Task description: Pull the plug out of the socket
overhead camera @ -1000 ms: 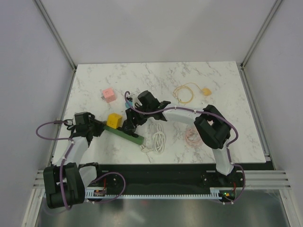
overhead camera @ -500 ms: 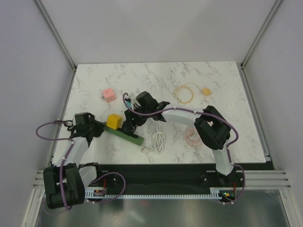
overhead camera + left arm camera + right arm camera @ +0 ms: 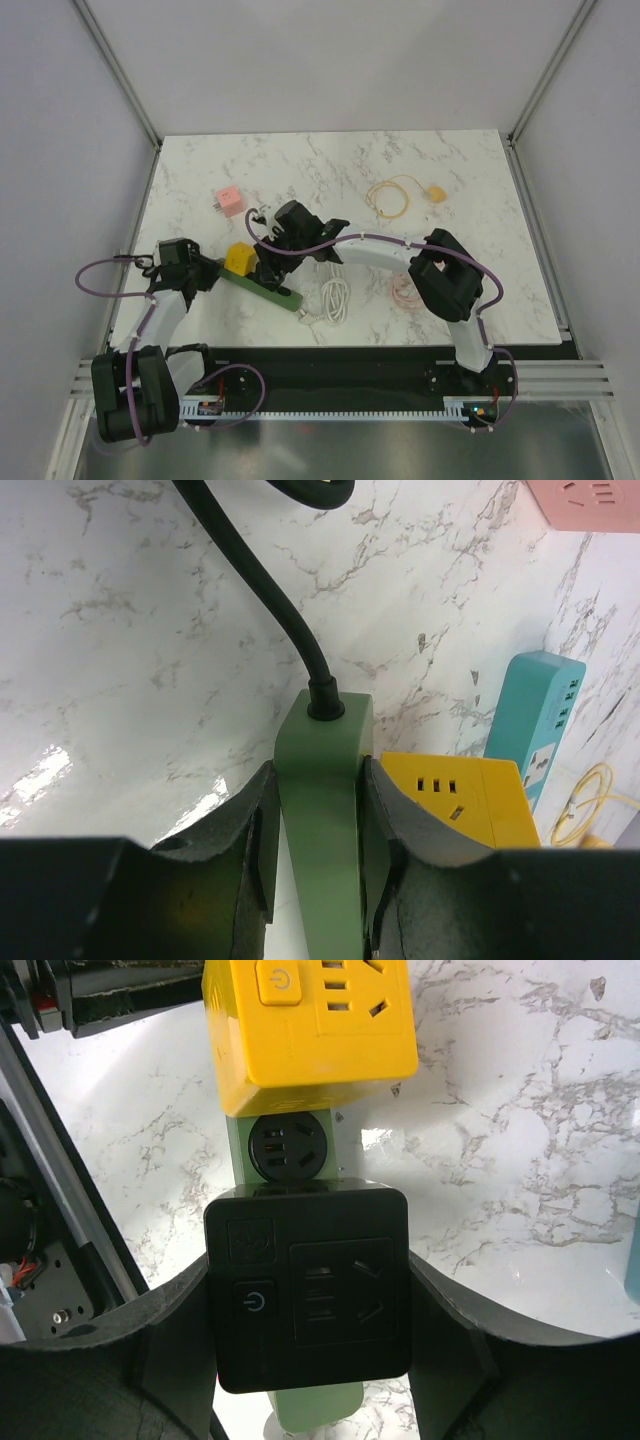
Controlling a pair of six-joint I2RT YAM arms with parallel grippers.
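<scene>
A green power strip [image 3: 262,287] lies at the front left of the table, black cable [image 3: 270,610] at its left end. A yellow cube plug [image 3: 238,259] and a black cube plug [image 3: 308,1295] sit on it, an empty socket [image 3: 288,1147] between them. My left gripper [image 3: 318,830] is shut on the strip's cable end [image 3: 320,780]; it also shows in the top view [image 3: 205,270]. My right gripper [image 3: 308,1305] is shut on the black plug's sides, right of the yellow cube [image 3: 305,1025]; the top view [image 3: 272,268] hides the plug. Whether it is still seated I cannot tell.
A pink cube plug [image 3: 230,200] lies behind the strip, and a teal power strip [image 3: 540,720] beside the yellow cube. A coiled white cable [image 3: 333,297] lies right of the strip, a pink cable [image 3: 407,290] further right, a yellow cable [image 3: 392,195] at the back.
My right wrist has turned slightly over the strip, and the yellow cube and the strip have barely moved. The left arm has barely moved.
</scene>
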